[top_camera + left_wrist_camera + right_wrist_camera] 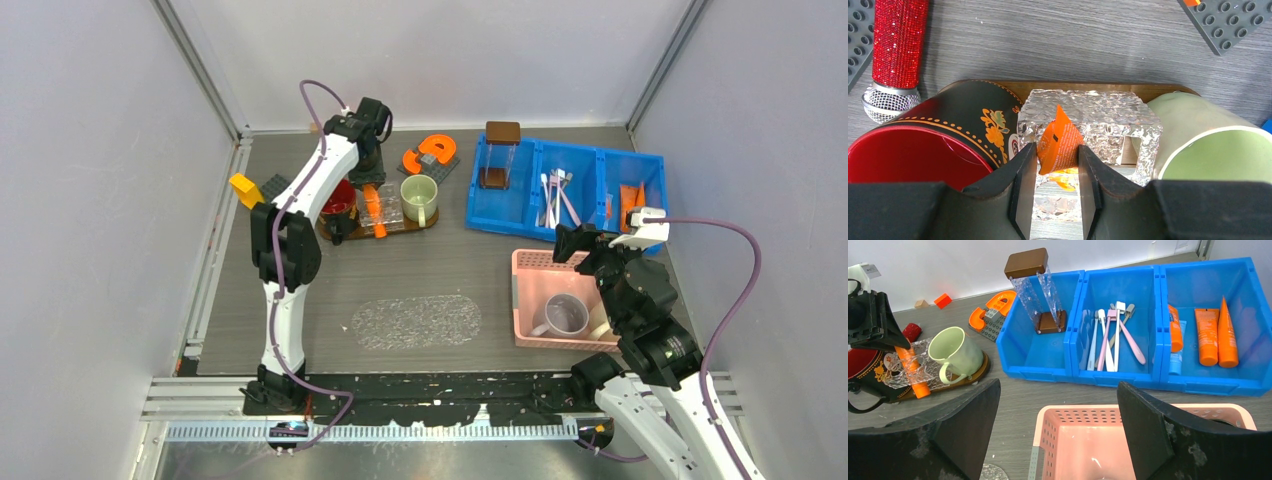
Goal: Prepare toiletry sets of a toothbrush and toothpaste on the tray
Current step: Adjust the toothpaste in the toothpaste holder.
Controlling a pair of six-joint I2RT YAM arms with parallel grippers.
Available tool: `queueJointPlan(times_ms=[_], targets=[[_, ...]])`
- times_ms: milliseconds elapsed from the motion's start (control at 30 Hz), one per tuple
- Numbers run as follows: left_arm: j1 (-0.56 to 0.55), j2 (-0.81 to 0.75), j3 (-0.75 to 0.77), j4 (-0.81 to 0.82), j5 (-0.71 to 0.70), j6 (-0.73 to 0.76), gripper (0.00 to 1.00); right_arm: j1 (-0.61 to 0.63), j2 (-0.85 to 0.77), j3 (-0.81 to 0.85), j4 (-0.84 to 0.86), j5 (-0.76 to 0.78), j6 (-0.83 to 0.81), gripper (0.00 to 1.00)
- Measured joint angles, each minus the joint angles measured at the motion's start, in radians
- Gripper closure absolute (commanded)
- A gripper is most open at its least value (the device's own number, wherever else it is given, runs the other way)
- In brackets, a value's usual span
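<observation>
One orange tapered toothpaste tube (1060,145) is in the clear holder between the two mugs, the left gripper (1057,152) pinching its flat end. No toothbrush is showing there; slim white and pink toothbrushes (1108,340) are waiting in the blue plastic bin (1118,378), with the right gripper (1057,390) gaping wide, empty.
</observation>
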Motion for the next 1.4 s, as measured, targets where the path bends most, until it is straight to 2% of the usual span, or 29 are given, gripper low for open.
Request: queueJointPlan(times_ms=[567, 933, 1400], targets=[[0.0, -0.076, -0.049, 0.05, -0.01, 0.002, 1.0, 0.0, 0.0, 0.0, 0.0, 0.001, 0.0, 0.07], [0.0, -0.058, -0.048, 0.027, -0.007, 0.0, 0.99, 0.0, -0.007, 0.0, 0.0, 0.001, 0.0, 0.07], [0.004, -0.006, -0.011, 0.035, -0.01, -0.009, 0.71, 0.0, -0.007, 0.0, 0.0, 0.002, 0.0, 0.07]])
